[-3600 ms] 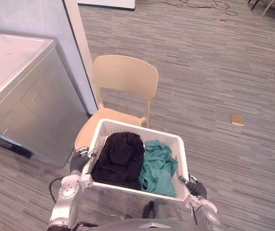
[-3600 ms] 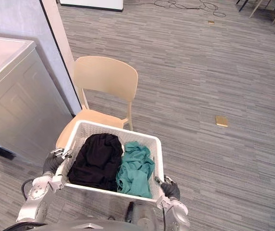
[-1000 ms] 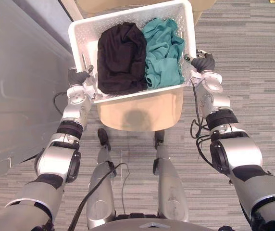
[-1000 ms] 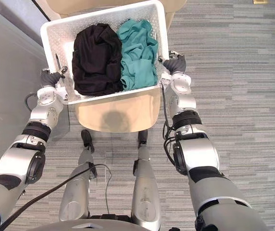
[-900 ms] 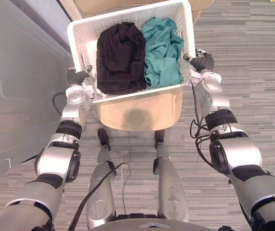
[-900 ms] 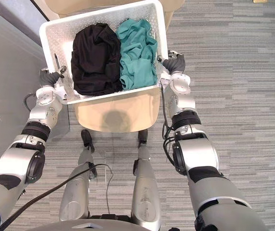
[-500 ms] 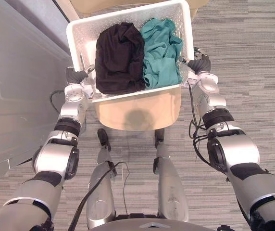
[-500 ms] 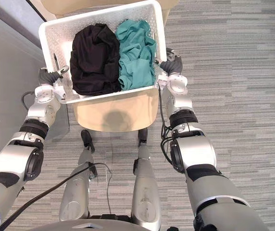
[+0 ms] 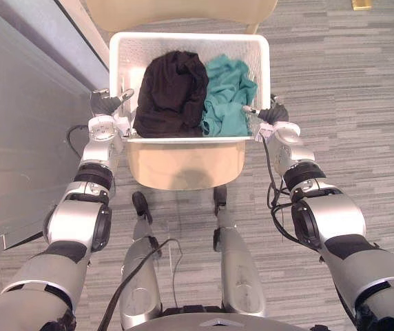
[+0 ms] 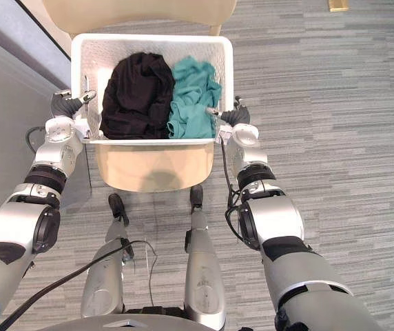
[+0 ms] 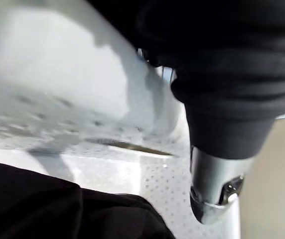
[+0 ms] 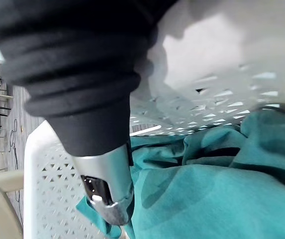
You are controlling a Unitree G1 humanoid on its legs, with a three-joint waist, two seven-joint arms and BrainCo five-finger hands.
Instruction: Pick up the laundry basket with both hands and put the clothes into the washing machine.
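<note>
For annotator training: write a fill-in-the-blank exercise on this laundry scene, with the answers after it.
The left hand and the right hand are open at opposite sides of the ___ laundry basket.
The black garment lies nearer the ___ hand.
With the teal garment beside it, ___ garments show in the basket.
Under the basket shows the seat of a beige ___.
Missing words: white; left; two; chair.

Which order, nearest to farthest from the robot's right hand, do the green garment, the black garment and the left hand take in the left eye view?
From the right hand, open at the rim of the laundry basket:
1. Green garment, beside it in the basket's right half.
2. Black garment, in the left half.
3. Left hand, open at the opposite rim.
</note>
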